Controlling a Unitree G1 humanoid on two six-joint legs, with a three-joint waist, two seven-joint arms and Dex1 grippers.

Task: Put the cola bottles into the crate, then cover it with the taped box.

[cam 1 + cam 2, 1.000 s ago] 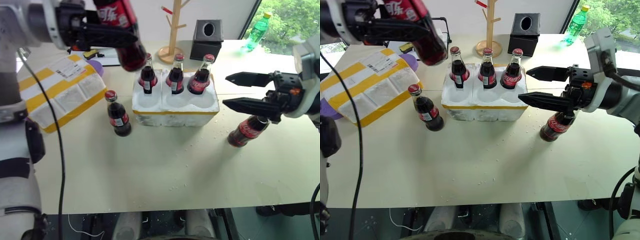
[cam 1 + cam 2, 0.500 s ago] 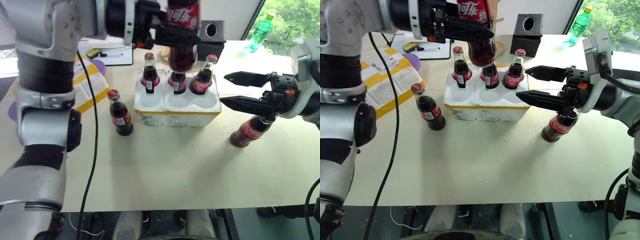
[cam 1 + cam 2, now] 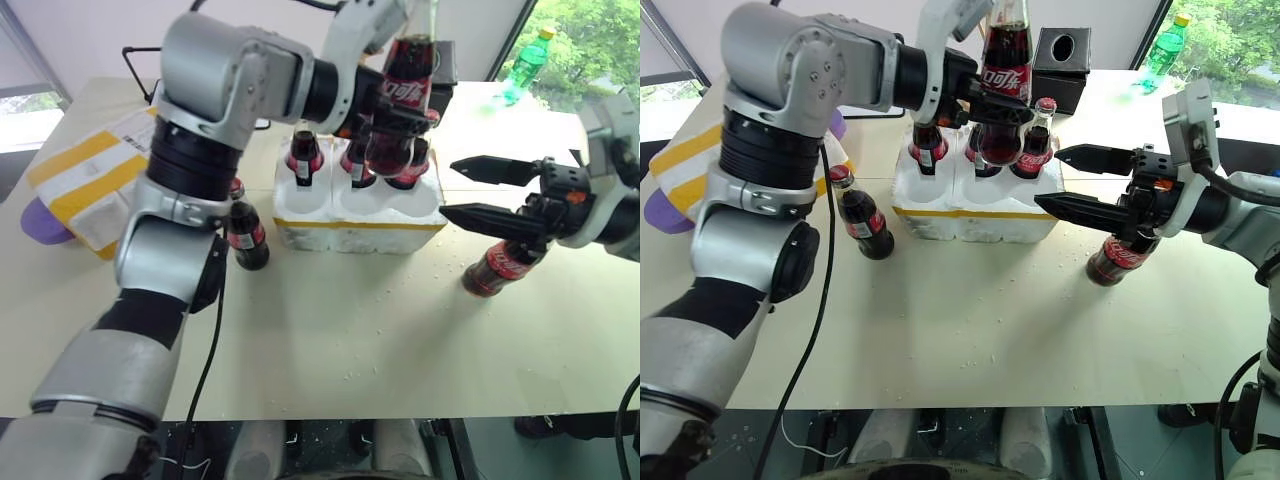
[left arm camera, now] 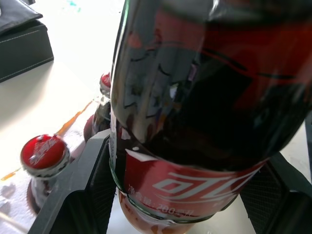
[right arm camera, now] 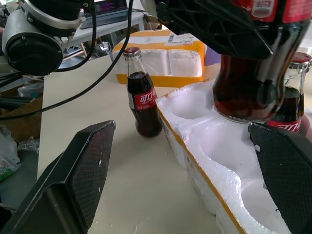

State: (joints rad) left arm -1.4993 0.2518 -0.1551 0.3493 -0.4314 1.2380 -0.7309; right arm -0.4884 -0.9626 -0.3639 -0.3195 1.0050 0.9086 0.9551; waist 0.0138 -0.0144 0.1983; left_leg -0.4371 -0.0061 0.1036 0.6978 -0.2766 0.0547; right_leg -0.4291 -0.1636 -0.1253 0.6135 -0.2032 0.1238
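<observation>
Legible markings:

- Held cola bottle (image 4: 204, 122): red label with white Chinese script, reading roughly "可口"; beneath it small white print, "200" readable, the characters after it unclear.
- Standing cola bottle on the desk (image 5: 144, 102): red label with white script, too small to read.
- Red cap (image 4: 43, 152) of a bottle in the crate: white script logo, not legible.
- Taped box (image 3: 90, 175): printed paper label, text unreadable.
</observation>
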